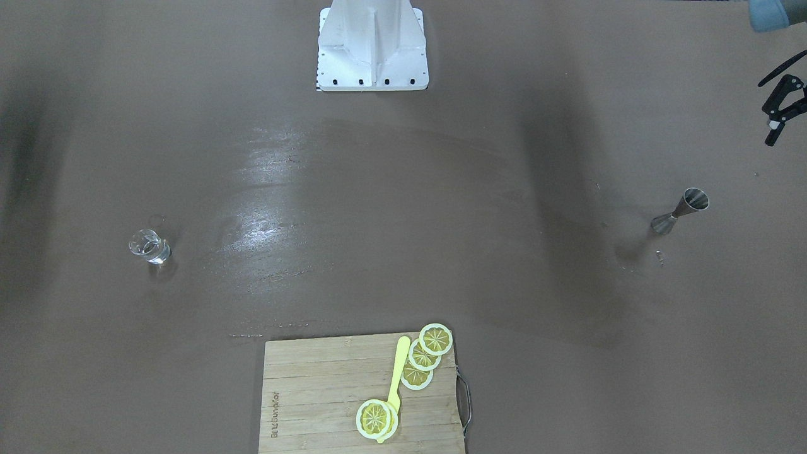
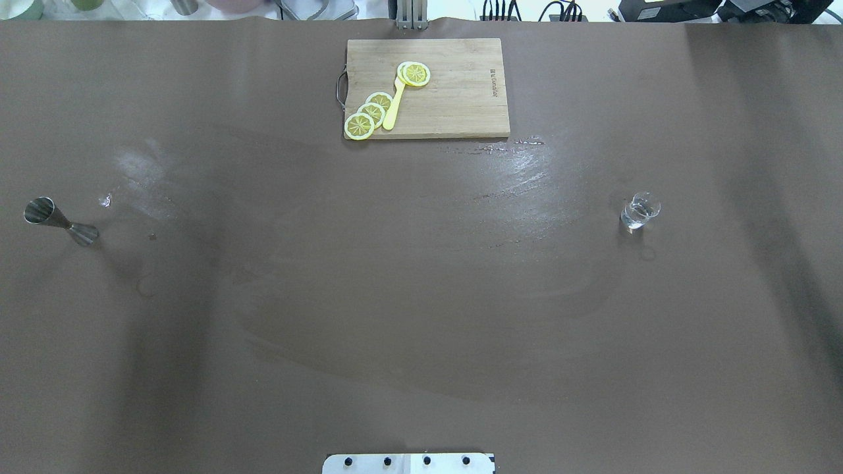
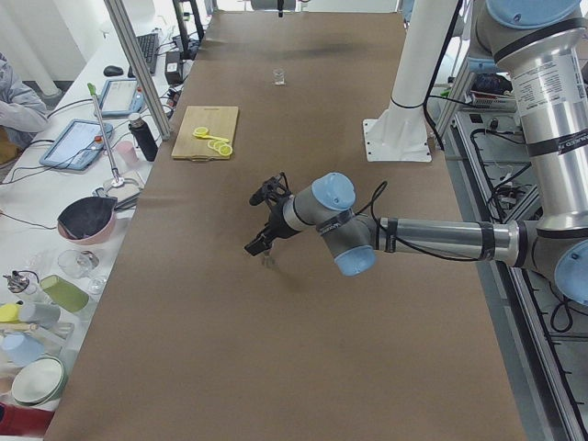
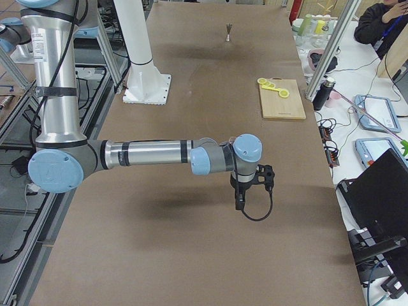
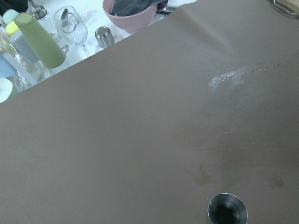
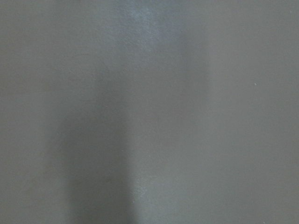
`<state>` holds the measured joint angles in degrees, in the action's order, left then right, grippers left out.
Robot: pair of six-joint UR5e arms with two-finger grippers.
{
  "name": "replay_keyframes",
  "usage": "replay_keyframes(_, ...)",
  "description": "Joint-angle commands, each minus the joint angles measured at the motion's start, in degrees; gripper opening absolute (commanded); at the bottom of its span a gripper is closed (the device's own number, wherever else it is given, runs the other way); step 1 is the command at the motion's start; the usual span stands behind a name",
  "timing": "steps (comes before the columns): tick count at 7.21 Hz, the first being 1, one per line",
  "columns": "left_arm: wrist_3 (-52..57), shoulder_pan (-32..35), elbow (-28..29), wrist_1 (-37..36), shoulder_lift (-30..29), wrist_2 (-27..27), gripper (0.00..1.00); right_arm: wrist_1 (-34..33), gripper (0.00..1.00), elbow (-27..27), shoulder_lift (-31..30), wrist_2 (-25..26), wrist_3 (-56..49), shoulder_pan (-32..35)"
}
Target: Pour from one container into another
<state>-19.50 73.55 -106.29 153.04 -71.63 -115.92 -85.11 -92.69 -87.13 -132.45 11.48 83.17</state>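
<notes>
The clear glass stands upright on the brown table, on my right side. Far across on my left side the metal jigger also stands upright. My left gripper hovers well above and beside the jigger, with its fingers spread open and nothing in them. The left wrist view shows the jigger's mouth from above at the bottom edge. My right gripper shows only in the exterior right view, pointing down over the table; it is empty, but I cannot tell whether it is open or closed.
A wooden cutting board with lemon slices and a yellow knife lies at the table's far edge, mid-width. The robot's white base stands at the near edge. Cups, glasses and a pink bowl sit past the table's far edge, toward the left.
</notes>
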Motion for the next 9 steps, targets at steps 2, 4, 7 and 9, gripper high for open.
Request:
replay_keyframes(2, -12.7, -7.0, 6.1, 16.6, 0.4, 11.1, 0.98, 0.6, 1.00, -0.8, 4.9, -1.6, 0.4, -2.3)
replay_keyframes(4, -19.0, -13.7, 7.1, 24.8, 0.2, 14.7, 0.97, 0.6, 1.00, -0.9, 6.8, -1.4, 0.0, -3.2)
replay_keyframes(7, -21.2, -24.9, 7.8, 27.1, -0.1, 29.0, 0.97, 14.2, 1.00, 2.1, 9.7, -0.8, -0.5, -14.0)
replay_keyframes(9, -21.2, -26.7, 10.5, 27.1, -0.2, 35.5, 0.97, 23.4, 1.00, 1.2, 8.7, -1.6, -1.1, -16.2)
